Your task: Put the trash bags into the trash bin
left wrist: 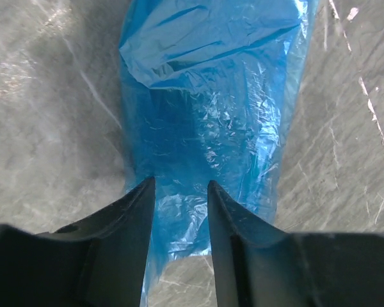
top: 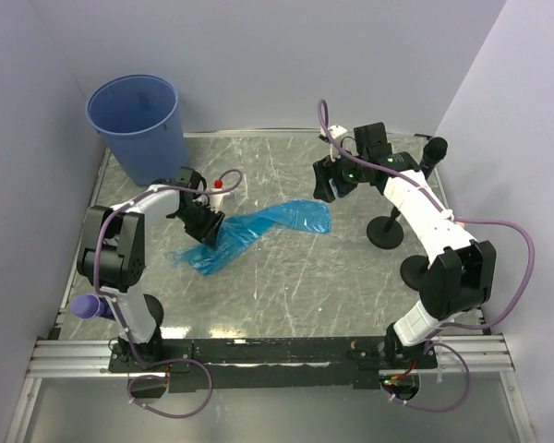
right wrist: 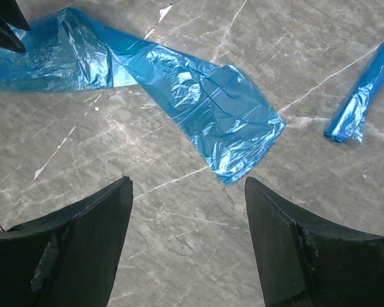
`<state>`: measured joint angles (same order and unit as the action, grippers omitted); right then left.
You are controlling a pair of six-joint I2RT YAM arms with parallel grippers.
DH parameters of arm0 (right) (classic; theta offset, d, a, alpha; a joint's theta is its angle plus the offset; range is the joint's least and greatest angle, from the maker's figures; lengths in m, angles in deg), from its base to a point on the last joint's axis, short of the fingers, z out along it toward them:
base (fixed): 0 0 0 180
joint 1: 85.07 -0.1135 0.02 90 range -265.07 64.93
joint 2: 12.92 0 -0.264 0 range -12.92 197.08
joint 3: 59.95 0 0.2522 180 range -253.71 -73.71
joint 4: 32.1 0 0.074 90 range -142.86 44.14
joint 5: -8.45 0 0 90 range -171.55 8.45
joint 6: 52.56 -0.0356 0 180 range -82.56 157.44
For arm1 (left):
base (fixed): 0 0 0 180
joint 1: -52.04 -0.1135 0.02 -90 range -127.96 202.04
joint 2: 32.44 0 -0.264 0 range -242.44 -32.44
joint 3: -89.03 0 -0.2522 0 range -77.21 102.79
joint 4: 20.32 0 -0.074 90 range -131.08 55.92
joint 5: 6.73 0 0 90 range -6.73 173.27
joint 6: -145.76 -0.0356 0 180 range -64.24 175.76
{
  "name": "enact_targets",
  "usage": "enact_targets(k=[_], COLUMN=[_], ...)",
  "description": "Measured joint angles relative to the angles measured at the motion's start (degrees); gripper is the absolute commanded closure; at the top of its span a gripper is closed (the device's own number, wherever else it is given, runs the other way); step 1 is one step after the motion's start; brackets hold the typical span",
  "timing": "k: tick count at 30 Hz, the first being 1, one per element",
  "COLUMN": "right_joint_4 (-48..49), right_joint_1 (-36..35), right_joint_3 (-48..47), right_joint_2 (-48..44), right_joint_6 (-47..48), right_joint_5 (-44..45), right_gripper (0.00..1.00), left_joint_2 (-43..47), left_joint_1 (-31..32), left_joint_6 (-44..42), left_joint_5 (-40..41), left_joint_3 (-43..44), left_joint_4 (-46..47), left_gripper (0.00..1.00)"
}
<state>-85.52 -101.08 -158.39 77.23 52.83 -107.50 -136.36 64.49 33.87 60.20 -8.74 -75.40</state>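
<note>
Bags partly cut off.
The spread trash bag [left wrist: 205, 128] ran off the top of the left wrist frame; the rolled trash bag [right wrist: 361, 96] was clipped by the right edge of the right wrist frame.

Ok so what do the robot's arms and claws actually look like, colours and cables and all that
The left arm and right arm both have white links joined by chunky black joint housings, with a lilac cable looping along each. The left claw and right claw are matte black, each with two broad wedge-shaped fingers. A small green light glows near the right wrist.
</note>
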Motion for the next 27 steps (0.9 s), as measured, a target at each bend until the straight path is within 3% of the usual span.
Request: enact_targets(k=[4, 7, 8, 14, 18, 24, 27], right_joint_4=[0.0, 0.0, 0.0, -0.2, -0.2, 3.9, 4.2], right_joint_1=[-0.3, -0.3, -0.4, -0.9, -2.4, -12.0, -16.5], right_joint_3=[0.0, 0.0, 0.0, 0.0, 0.0, 1.0, -4.1], right_joint_2=[0.0, 0.0, 0.0, 0.0, 0.3, 3.7, 11.9], right_joint_6=[0.7, 0.9, 1.0, 2.5, 7.1, 18.9, 22.3], right_joint_5=[0.0, 0.0, 0.0, -1.2, -5.9, -9.5, -10.8], right_gripper=[0.23, 0.23, 0.23, 0.26, 0.24, 0.23, 0.23], left_joint_2=[-0.9, -1.6, -1.9, -2.3, 2.9, 16.6, 20.6], left_joint_1=[0.0, 0.0, 0.0, 0.0, 0.0, -0.2, -0.5], left_joint_6=[0.0, 0.6, 0.9, 3.5, 5.4, 6.5, 6.5], left_joint_5=[-0.7, -2.3, -2.9, -9.0, -14.5, -20.8, -22.3], left_joint_3=[0.0, 0.0, 0.0, 0.0, -0.8, -4.0, -4.9], left_joint_4=[0.3, 0.7, 0.8, 1.5, 4.3, 8.6, 8.5], left_gripper=[0.76, 0.97, 0.99, 0.99, 0.99, 0.99, 0.97])
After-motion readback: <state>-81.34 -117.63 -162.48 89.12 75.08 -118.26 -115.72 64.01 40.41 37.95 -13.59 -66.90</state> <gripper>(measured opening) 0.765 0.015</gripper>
